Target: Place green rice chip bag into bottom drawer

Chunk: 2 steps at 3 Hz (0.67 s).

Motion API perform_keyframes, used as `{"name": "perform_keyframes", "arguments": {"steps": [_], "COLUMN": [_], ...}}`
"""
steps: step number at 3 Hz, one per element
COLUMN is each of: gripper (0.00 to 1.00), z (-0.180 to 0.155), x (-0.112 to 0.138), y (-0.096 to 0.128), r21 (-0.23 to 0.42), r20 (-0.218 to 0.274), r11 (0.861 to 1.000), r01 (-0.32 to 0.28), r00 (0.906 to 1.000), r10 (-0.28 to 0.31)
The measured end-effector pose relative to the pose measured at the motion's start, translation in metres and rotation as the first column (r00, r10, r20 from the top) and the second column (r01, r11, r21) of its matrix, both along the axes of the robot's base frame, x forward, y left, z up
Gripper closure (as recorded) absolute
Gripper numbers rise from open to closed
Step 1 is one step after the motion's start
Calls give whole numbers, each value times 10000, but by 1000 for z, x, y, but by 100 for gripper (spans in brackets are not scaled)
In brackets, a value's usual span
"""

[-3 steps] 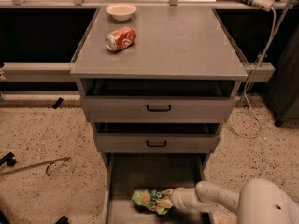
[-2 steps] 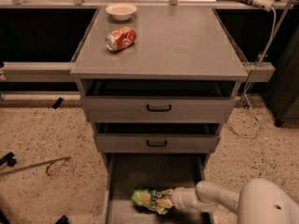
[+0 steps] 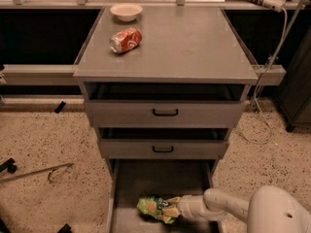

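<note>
Sitting inside the open bottom drawer [image 3: 160,178], toward its left front, the bag [image 3: 153,207] is lying crumpled on or just above the floor; which one cannot be told. Reaching in from the right, the gripper [image 3: 176,208] is meeting the bag's right end; whether it is clamping or has let go cannot be told. If the foil is snagging on the gripper, pulling back is likely to drag the bag out. Rising steeply would risk a strike on the middle drawer [image 3: 163,148] overhead.
</note>
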<state>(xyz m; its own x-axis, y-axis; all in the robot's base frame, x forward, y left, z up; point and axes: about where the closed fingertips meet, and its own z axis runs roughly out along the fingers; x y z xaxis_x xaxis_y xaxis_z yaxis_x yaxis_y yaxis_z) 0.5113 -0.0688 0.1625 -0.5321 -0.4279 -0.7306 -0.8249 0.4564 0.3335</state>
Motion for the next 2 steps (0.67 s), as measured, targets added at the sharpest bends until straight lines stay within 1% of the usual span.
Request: {"name": "perform_keyframes", "arguments": {"steps": [1, 2], "gripper": [11, 0], "z": [0, 0], "x": [0, 0], "y": [0, 0], "r21": [0, 1], "r20": [0, -1], "r11": [10000, 10000], "r01": [0, -1], "r00": [10000, 10000], "r10": [0, 1]}}
